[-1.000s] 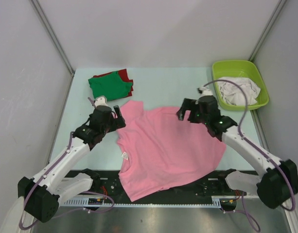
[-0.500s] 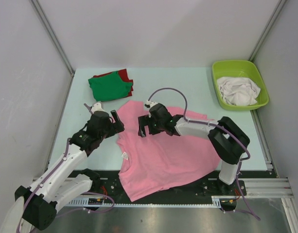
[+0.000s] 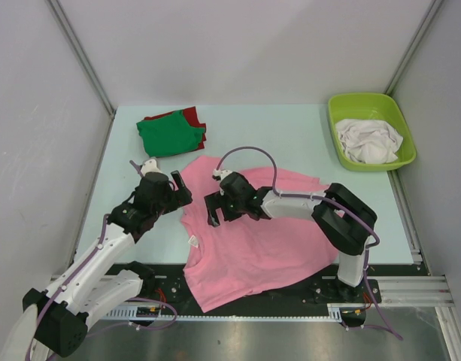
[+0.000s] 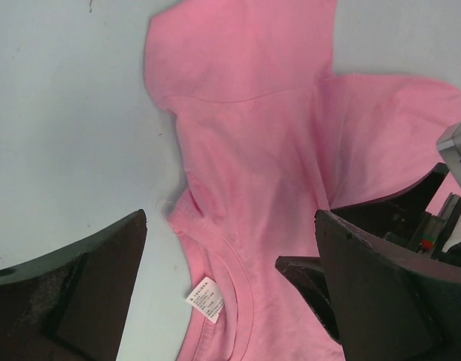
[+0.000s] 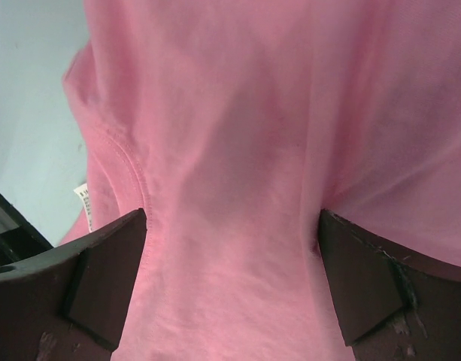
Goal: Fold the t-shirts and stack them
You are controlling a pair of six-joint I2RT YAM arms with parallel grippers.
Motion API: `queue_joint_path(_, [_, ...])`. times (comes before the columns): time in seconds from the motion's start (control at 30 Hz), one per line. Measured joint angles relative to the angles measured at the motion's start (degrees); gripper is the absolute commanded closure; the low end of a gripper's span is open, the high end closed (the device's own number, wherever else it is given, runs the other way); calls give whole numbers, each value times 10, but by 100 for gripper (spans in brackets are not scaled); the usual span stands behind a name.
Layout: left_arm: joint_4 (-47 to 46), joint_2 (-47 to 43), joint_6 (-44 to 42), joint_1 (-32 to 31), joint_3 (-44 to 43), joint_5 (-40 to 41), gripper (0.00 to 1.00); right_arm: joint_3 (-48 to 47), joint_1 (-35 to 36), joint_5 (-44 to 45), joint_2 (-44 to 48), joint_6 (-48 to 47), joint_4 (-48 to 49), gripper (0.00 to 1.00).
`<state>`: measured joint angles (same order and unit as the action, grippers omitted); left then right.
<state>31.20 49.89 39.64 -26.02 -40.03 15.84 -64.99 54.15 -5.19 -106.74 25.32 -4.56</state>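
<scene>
Both grippers stand wide open and hold nothing. Right gripper [image 3: 213, 212] hangs low over the pink shirt [image 3: 260, 244], near its left side, jaws spread across rumpled cloth just inside the collar; whether the fingertips [image 5: 102, 278] touch the fabric cannot be told. Left gripper [image 3: 181, 190] hovers at the shirt's far-left corner, beside a sleeve, with bare table [image 3: 275, 131] under one finger and pink cloth under the other; its wrist view shows the white neck label [image 4: 207, 298] between its fingers and the right gripper close by. The pink shirt lies spread but wrinkled in the middle of the table, collar and label on its left edge, body stretching away to the right, so its long axis runs roughly left to right. Its near part drapes over the table's near edge onto the black rail [image 3: 320, 289]. Open table lies on the far side. At the far left sits a folded green shirt [image 3: 168, 135] on a red shirt [image 3: 191, 115], just beyond the pink one's far-left sleeve. At the far right, a tub [image 3: 365, 98] holds crumpled white shirts [image 3: 369, 141].
</scene>
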Motion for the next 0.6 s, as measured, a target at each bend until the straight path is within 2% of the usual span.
queue_joint_path(0.2, [0, -1, 0, 1, 2, 0, 2, -12, 17, 34, -10, -11, -23, 0])
queue_joint_path(0.6, [5, -15, -1, 5, 12, 0, 2, -32, 101, 218, -29, -20, -89, 0])
